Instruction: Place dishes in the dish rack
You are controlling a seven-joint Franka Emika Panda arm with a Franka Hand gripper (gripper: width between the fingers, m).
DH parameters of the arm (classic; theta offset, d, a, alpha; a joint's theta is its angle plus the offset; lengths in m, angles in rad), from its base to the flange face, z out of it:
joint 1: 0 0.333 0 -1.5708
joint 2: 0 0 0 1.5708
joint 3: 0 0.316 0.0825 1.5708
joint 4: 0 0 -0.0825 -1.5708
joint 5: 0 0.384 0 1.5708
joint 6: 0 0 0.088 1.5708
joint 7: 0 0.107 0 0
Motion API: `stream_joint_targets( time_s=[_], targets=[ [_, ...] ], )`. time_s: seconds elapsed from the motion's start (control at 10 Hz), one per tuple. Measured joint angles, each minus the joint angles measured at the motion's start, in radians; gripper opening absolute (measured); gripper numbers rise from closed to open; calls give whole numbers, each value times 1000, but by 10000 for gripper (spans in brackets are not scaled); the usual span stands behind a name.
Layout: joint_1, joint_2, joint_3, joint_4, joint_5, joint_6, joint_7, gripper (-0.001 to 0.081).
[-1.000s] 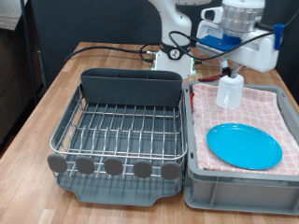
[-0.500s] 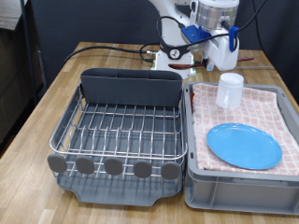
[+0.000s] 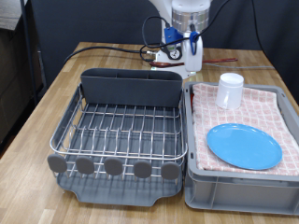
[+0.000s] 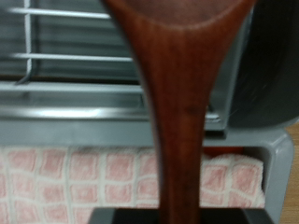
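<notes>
Exterior view shows the brown wooden surface [image 3: 65, 89] carrying the silver wire dish rack on its dark grey plastic tray [image 3: 120, 131], with a grey caddy along its far side and round grey discs in front; no dishes are in it. Just beside it, on the exterior view's right, sits the grey bin lined with pink checked cloth [image 3: 271, 112], holding the round light-blue plate [image 3: 243, 146] and the small white cup [image 3: 230, 91]. Above the caddy's right end hangs the claw [image 3: 191, 62], clamped on the reddish-brown wooden spoon [image 4: 180, 103], which the wrist view shows over the rack's edge.
</notes>
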Motion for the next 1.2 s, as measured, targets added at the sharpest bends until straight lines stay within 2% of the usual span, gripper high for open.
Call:
stream_joint_targets(
  time_s=[0.3,0.6,0.7,1.0,1.2],
  targets=[
    [-4,-57,-88,-107,24,72,-68,73],
    [-37,-115,-162,-187,8,88,-154,73],
    [-48,-132,-188,-201,6,71,-199,73],
    [-47,-151,-292,-207,57,0,-363,73],
    [-37,-152,-326,-206,105,-17,-433,73]
  ],
)
